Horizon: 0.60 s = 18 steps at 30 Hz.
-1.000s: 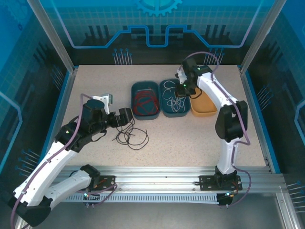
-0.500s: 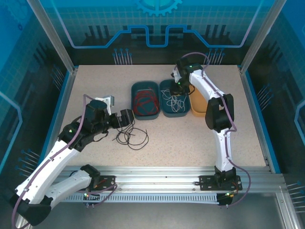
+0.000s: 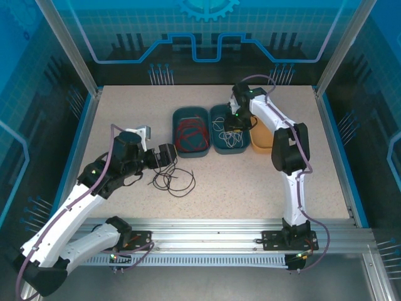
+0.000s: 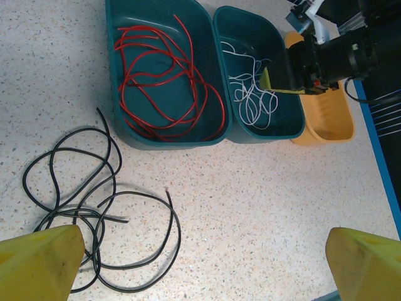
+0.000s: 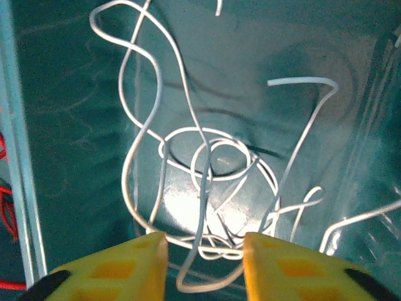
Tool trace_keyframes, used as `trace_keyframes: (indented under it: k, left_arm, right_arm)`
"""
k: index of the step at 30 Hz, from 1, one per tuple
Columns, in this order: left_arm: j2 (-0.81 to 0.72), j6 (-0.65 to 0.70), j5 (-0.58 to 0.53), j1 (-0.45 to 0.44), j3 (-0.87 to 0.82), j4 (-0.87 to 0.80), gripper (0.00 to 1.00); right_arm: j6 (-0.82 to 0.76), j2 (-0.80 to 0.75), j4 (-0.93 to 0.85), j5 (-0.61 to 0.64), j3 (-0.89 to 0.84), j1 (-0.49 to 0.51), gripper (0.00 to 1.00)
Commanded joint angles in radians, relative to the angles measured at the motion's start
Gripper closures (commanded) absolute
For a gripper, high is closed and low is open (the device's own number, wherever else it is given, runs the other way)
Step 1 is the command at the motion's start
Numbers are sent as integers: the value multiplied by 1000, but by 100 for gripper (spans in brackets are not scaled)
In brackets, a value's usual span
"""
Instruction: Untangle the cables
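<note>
Black cables (image 3: 170, 180) lie in loose loops on the speckled table, just in front of my left gripper (image 3: 166, 155). In the left wrist view these black cables (image 4: 178, 232) spread beside the left fingertip, and the left gripper (image 4: 203, 269) stands wide open over bare table. Red cables (image 3: 191, 133) fill one teal tray (image 3: 191, 155). White cables (image 3: 230, 135) lie in a second teal tray (image 3: 230, 151). My right gripper (image 3: 232, 122) hangs in that tray. In the right wrist view it (image 5: 205, 263) is open, with a loop of white cable (image 5: 204, 188) between the fingers, unclamped.
An orange tray (image 3: 264, 146) stands right of the white-cable tray, against it. The three trays sit in a row at mid-table. Free table surface lies in front of the trays and to the right. Blue rails border both table sides.
My right gripper, already over the white cables, came down into the teal tray. The left arm barely moved.
</note>
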Motion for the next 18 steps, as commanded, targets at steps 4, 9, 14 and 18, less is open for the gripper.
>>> trace_keyframes:
  k: [4,9,14,18]
  left_arm:
    - [-14,-37,-19,5,-36,-15,1]
    - [-14,-86,-56,29,-57,-48,1]
    - [-28,-179,-63,106,-128,-49,1]
    - [-53,-248,-17,172,-217,-3,1]
  right_arm:
    - [1,-203,38,53,-78,11,54]
    - [-1,-325,89,105,-179,54,52]
    - [3,-460,189,146,-329,158,51]
    - [28,-529,264,187,-450,269,51]
